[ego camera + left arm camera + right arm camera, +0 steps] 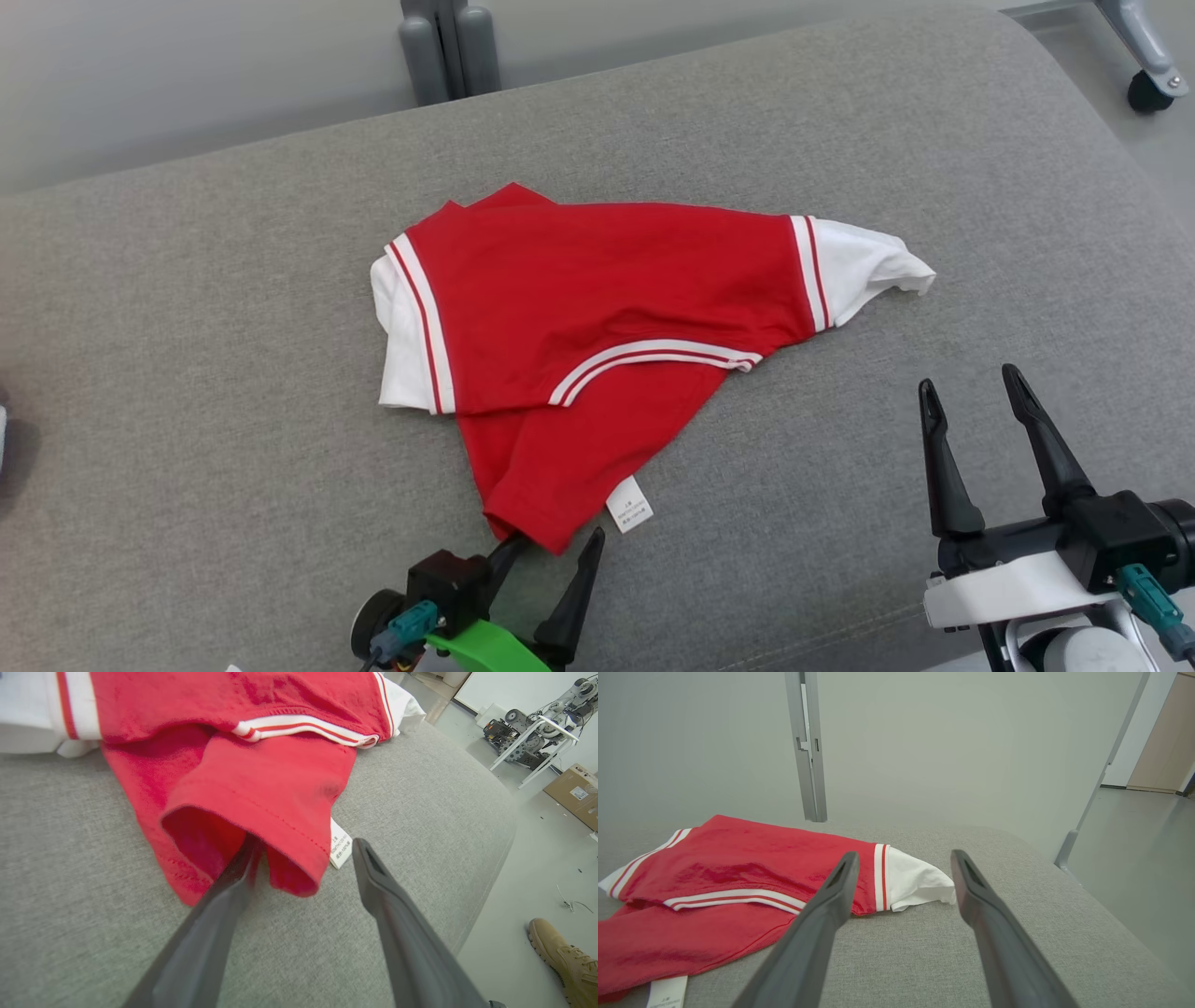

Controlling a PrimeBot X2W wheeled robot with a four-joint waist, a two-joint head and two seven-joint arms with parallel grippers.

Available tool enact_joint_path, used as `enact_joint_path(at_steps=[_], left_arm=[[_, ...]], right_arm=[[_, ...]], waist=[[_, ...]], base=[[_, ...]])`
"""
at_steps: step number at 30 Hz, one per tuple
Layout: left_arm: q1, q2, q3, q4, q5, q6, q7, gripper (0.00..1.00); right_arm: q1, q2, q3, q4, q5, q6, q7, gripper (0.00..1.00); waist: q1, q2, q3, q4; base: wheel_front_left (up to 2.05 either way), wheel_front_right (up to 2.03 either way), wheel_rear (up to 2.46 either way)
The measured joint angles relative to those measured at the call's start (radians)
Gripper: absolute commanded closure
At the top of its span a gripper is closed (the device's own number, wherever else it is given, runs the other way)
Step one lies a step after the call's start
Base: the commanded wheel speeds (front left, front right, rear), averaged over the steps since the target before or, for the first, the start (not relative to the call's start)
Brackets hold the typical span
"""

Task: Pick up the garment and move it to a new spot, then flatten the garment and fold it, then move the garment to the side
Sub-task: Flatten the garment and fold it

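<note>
The soft red-and-white jersey shirt (597, 299) is judged light and limp. It is best pinched at the hem (299, 835), which is straddled by the released left gripper (555, 539) — the right gripper (971, 378) is likewise released and empty.

Grey woven cushion (187, 373), broad, rounded at far right corner. Behind far edge: grey metal post (448, 47) against pale wall (948, 742). Black caster wheel (1146, 91) on floor, top right of head view. Left wrist view: tan lace-up boot (567, 961) on grey floor (528, 868) beside cushion; cardboard box (572, 794) farther off; white-legged stand (537, 737) with machinery near box.
</note>
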Motion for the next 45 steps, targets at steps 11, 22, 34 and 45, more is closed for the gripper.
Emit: enact_joint_path(at_steps=[11,22,34,45], left_arm=[[-0.05,0.048,-0.009,-0.015,-0.087,0.0,0.0,1.0],[0.063,0.32,-0.066,-0.276,-0.453,0.0,0.05,1.0],[0.109,0.626,-0.065,-0.469,-0.71,0.009,0.287,1.0],[-0.139,0.443,-0.102,-0.079,-0.706,0.024,0.379,0.85]], right_arm=[[-0.006,0.0,-0.018,0.002,0.015,0.0,0.0,0.0],[0.009,0.0,-0.023,0.026,0.039,0.0,0.0,0.0],[0.017,0.0,-0.016,0.035,0.04,0.0,0.0,0.0],[0.001,0.0,0.013,0.052,0.027,0.0,0.0,0.0]], waist=[[0.0,0.0,0.025,-0.002],[0.0,0.0,-0.002,0.077],[0.0,0.0,-0.014,0.102],[0.0,0.0,0.01,0.066]], base=[[0.0,0.0,0.0],[0.0,0.0,0.0],[0.0,0.0,0.0],[0.0,0.0,0.0]])
